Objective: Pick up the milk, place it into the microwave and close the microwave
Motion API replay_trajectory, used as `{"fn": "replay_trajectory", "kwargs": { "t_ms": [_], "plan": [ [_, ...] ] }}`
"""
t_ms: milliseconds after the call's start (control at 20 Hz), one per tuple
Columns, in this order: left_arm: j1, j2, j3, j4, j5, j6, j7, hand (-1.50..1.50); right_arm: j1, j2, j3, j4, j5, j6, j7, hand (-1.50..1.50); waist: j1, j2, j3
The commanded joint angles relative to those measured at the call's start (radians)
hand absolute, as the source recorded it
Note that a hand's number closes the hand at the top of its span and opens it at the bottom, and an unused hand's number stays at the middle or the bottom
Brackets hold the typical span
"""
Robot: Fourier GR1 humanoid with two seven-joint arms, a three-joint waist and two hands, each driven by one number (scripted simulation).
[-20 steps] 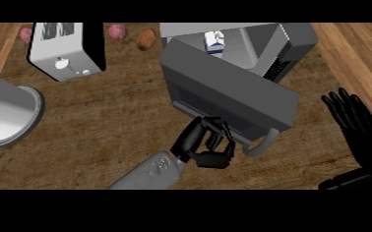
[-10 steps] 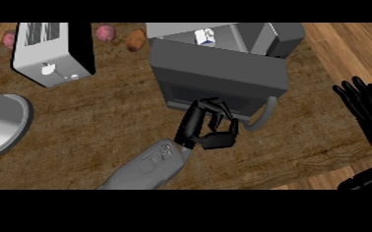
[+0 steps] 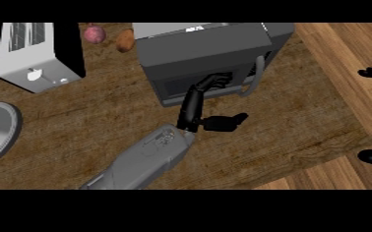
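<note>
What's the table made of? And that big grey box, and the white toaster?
The counter looks like wood: it is brown and matte, with darker grain lines. The microwave seems to be dark grey metal or plastic; its smooth, dull surface leaves that open. The toaster looks like pale painted metal or plastic, smooth and light grey.
</note>
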Motion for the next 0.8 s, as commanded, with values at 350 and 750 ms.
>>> {"fn": "replay_trajectory", "kwargs": {
  "t_ms": [350,750],
  "plan": [
    [-0.080,0.001,0.075,0.022,0.148,0.078,-0.052,-1.50,-0.107,-0.090,-0.063,-0.019,0.137,-0.084,-0.032,1.50,-0.009,0.028,0.000],
    [-0.105,0.001,0.058,0.040,0.212,0.092,-0.086,-1.50,-0.145,-0.099,-0.060,0.010,0.163,-0.093,-0.036,1.50,-0.009,0.039,0.003]
  ]
}}
